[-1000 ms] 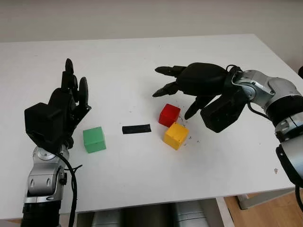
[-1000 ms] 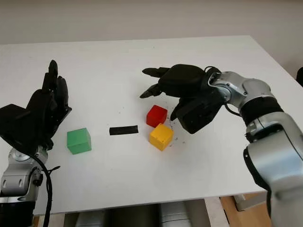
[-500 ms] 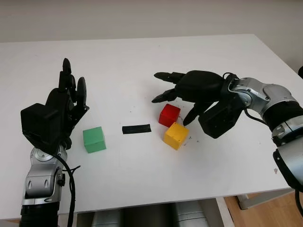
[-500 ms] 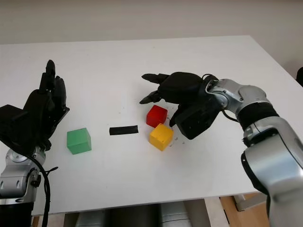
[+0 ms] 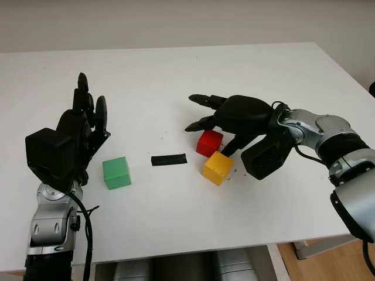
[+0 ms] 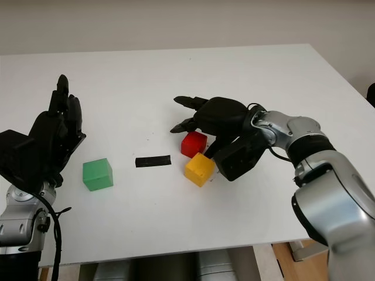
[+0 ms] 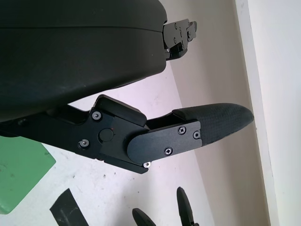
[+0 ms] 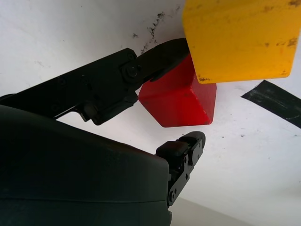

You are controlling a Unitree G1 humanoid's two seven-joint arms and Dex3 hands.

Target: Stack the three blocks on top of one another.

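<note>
Three blocks lie on the white table (image 5: pixel 176 70). The green block (image 5: pixel 116 173) sits at the left, the red block (image 5: pixel 209 142) in the middle, and the yellow block (image 5: pixel 218 168) touches the red one's near corner. My right hand (image 5: pixel 210 124) hovers low over the red block, open. Its two long fingers reach past the block's far side. Its thumb (image 8: pixel 141 61) comes down beside the red block (image 8: pixel 181 99), next to the yellow block (image 8: pixel 235 37). My left hand (image 5: pixel 82 126) is open and raised, just left of the green block (image 7: pixel 19 174).
A short strip of black tape (image 5: pixel 169 160) lies flat between the green block and the red one. The table's front edge runs close below the blocks, and its right edge lies beyond my right forearm (image 5: pixel 319 126).
My right hand has come down and leftward over the red block, its thumb dropping in beside the red and yellow blocks. The left hand and the blocks have stayed put.
</note>
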